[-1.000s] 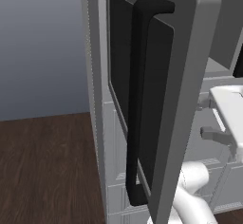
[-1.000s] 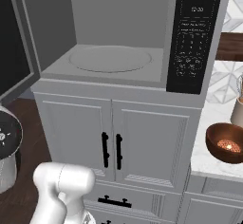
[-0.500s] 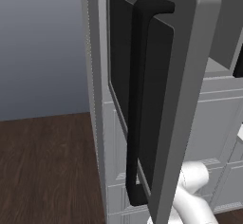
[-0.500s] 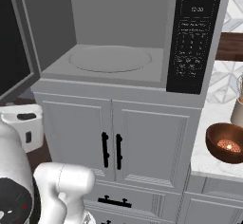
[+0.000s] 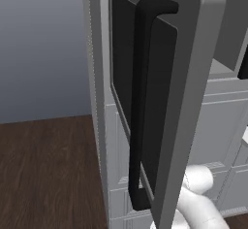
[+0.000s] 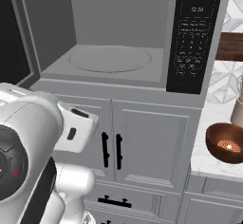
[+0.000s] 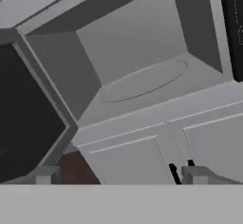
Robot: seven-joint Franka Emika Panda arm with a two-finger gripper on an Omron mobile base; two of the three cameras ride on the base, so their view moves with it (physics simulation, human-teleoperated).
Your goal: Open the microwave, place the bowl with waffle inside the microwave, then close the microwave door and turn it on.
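Door (image 5: pixel 160 102) is fully swung open; cavity of microwave (image 6: pixel 118 52) is exposed w/ turntable bare. Over the last sec I have pulled the arm back from the door side toward centre; it now bulks large at lower left of right base view. Gripper (image 7: pixel 118 175) faces the cavity, fingers wide apart, holding nothing. Bowl (image 6: pixel 227 142) sits on counter at right, waffle inside, untouched. Step 1 looks done; next I go for the bowl.

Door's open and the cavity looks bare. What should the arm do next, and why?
Probably swing right toward the bowl on the counter and reach for its rim. The microwave door stands wide open, the turntable is bare, and the gripper faces the microwave with nothing between its open fingers.
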